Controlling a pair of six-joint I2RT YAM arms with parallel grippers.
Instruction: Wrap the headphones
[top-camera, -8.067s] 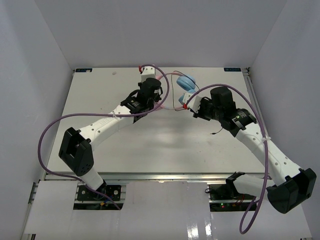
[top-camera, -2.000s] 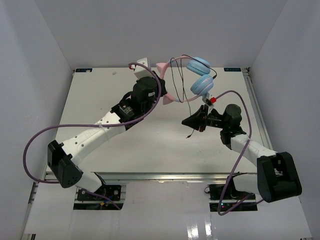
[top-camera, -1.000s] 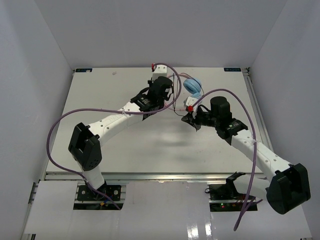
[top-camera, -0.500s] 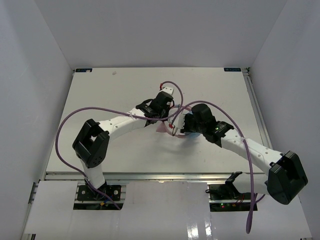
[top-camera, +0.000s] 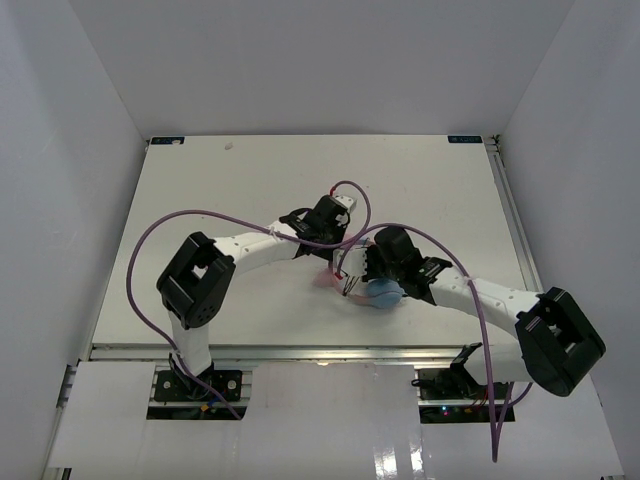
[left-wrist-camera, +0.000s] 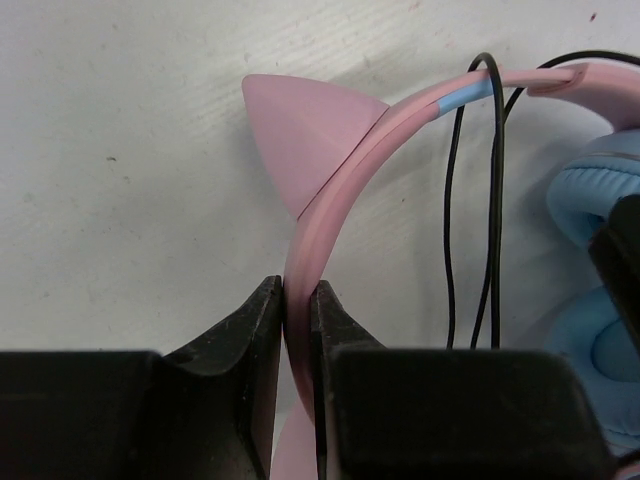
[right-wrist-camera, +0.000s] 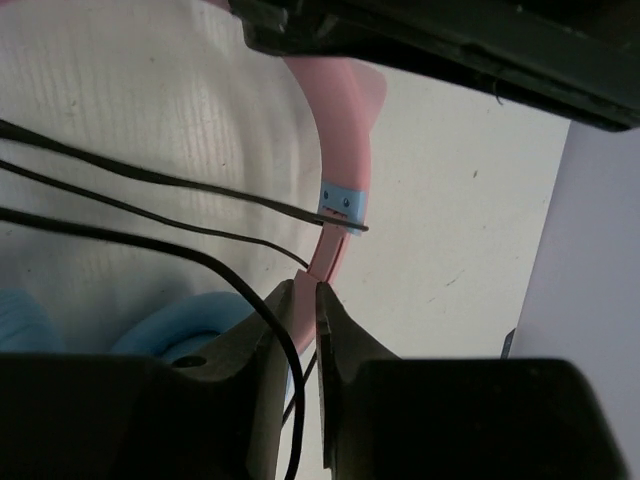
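Observation:
The headphones (top-camera: 378, 294) lie low at the table's middle between both arms; only a blue ear cup and a bit of pink band show from above. My left gripper (left-wrist-camera: 297, 300) is shut on the pink headband (left-wrist-camera: 340, 190) just below a cat ear (left-wrist-camera: 300, 125). The thin black cable (left-wrist-camera: 495, 200) loops over the band beside a blue ear cup (left-wrist-camera: 600, 250). My right gripper (right-wrist-camera: 303, 300) is shut on the headband's (right-wrist-camera: 345, 140) lower end, next to a blue cup (right-wrist-camera: 190, 325), with black cable (right-wrist-camera: 150, 180) strands crossing the band.
The white table (top-camera: 240, 180) is walled by white panels on three sides. Thick purple robot cables (top-camera: 230, 215) arch over both arms. The left arm's black housing (right-wrist-camera: 450, 50) fills the top of the right wrist view.
The left gripper has carried the headphones from high at the table's back down and toward the near middle. The blue ear cup now shows by the right gripper.

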